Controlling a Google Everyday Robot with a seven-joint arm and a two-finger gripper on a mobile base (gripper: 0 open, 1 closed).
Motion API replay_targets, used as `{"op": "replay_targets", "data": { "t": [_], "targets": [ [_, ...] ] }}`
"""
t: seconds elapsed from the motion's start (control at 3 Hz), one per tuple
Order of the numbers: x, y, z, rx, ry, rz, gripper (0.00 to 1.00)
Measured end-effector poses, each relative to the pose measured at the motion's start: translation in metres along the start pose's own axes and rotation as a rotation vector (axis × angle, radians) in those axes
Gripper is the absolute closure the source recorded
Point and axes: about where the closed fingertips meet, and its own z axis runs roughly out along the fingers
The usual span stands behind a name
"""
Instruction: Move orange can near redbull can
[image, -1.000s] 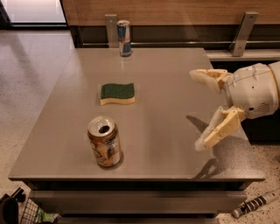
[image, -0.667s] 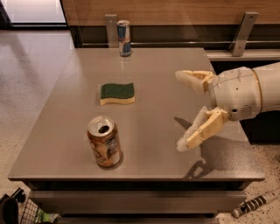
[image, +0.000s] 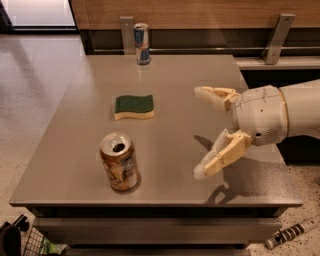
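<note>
The orange can (image: 118, 162), orange-brown and gold with an opened silver top, stands upright near the front left of the grey table (image: 175, 75). The redbull can (image: 142, 43), slim, blue and silver, stands upright at the table's far edge. My gripper (image: 201, 133) comes in from the right, above the table, to the right of the orange can and apart from it. Its two cream fingers (image: 221, 155) are spread wide open and hold nothing.
A green and yellow sponge (image: 134, 107) lies on the table between the two cans. A wooden wall with metal brackets (image: 274, 38) runs behind the table. A striped object (image: 292, 232) lies on the floor at the front right. Speckled floor lies to the left.
My gripper has moved left across the table toward the orange can, staying open. The cans and the sponge have not moved.
</note>
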Motion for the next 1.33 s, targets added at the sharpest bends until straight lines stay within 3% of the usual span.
{"op": "replay_targets", "data": {
  "t": [1.33],
  "targets": [
    [0.016, 0.042, 0.088, -0.053, -0.172, -0.027, 0.00]
  ]
}}
